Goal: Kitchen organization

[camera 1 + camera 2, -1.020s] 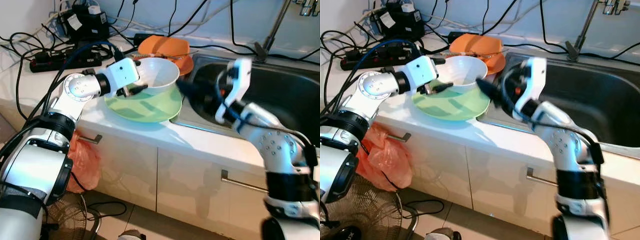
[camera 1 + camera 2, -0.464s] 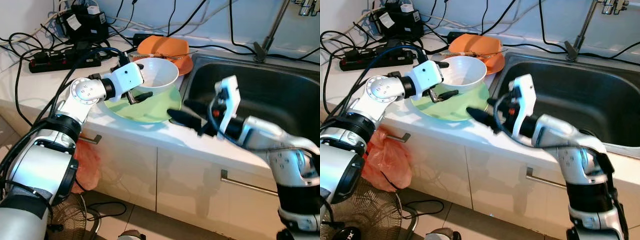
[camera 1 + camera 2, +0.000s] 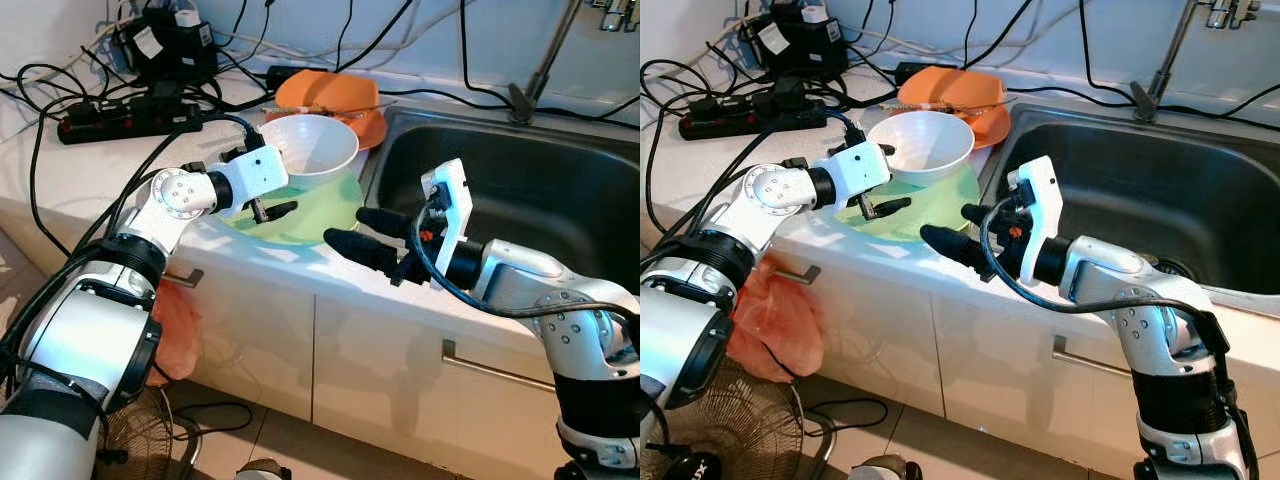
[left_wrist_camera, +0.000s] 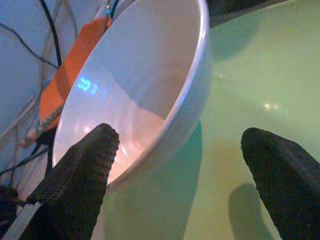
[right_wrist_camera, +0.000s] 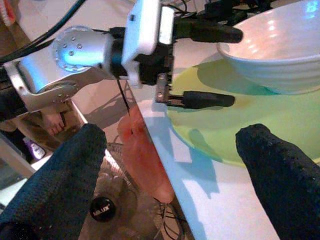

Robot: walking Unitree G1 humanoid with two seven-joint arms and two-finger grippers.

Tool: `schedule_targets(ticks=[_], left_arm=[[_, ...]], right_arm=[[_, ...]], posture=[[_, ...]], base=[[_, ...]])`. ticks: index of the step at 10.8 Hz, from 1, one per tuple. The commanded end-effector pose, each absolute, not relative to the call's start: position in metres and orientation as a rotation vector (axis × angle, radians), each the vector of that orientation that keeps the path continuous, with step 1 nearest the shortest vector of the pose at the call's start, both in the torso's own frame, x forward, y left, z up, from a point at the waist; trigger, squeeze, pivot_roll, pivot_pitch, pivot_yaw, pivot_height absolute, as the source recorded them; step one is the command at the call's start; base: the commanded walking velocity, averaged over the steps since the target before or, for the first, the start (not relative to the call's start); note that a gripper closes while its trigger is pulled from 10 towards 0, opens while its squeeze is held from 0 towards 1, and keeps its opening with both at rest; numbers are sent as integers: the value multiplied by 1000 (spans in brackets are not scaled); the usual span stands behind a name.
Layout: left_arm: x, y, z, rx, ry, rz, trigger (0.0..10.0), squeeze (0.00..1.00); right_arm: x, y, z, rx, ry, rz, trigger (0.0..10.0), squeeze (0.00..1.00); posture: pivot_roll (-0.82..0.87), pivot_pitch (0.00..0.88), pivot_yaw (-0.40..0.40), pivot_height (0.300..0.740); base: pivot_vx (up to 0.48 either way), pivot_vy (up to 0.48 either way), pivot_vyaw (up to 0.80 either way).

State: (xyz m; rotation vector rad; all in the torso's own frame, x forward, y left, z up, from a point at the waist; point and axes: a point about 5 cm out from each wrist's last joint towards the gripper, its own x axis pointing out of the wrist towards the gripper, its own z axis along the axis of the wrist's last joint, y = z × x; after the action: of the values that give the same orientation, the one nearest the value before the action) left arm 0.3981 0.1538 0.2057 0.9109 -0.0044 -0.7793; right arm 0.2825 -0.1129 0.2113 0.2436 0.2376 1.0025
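Note:
A white bowl [image 3: 310, 148] rests on a light green plate [image 3: 300, 212] on the counter, left of the sink. My left gripper [image 3: 280, 177] is open at the bowl's left side. One finger reaches over the rim and the other lies low above the plate [image 4: 245, 110], beside the bowl's wall [image 4: 150, 80]. My right gripper [image 3: 345, 227] hangs open and empty over the counter's front edge, just right of the plate, its fingers pointing left. An orange dish [image 3: 328, 98] sits behind the bowl.
The steel sink [image 3: 520, 190] with its faucet [image 3: 540, 65] lies to the right. A power strip [image 3: 120, 112] and tangled cables cover the back left of the counter. An orange bag [image 3: 168, 330] hangs at the cabinet. A fan [image 3: 150, 440] stands on the floor.
My left gripper has moved down beside the bowl, its lower finger dropping towards the plate. My right gripper swung from over the sink down to the counter's front edge.

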Motion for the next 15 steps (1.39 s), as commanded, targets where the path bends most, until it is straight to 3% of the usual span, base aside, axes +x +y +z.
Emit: schedule_targets(ticks=[1,4,5,6,15], left_arm=[[401,152,208,917,-1,-753,10000,0],[403,153,204,904,15,-685,9922,0],[403,151,202,899,18,-687,824,0],[402,149,198,925,25,-704,0,0],[397,150,188,973,67,-773,0,0]], right_arm=[[277,-111,213,234,242,1033,10000,0],[275,-109,213,234,253,1045,10000,0],[274,-109,213,232,254,1045,10000,0],[274,-109,213,228,256,1046,10000,0],[276,-110,213,222,261,1040,10000,0]], posture=[[160,53,21,740],[149,64,13,740],[145,65,11,740],[145,65,11,740],[148,53,5,740]], base=[[0,0,0],[0,0,0],[0,0,0],[0,0,0],[0,0,0]])
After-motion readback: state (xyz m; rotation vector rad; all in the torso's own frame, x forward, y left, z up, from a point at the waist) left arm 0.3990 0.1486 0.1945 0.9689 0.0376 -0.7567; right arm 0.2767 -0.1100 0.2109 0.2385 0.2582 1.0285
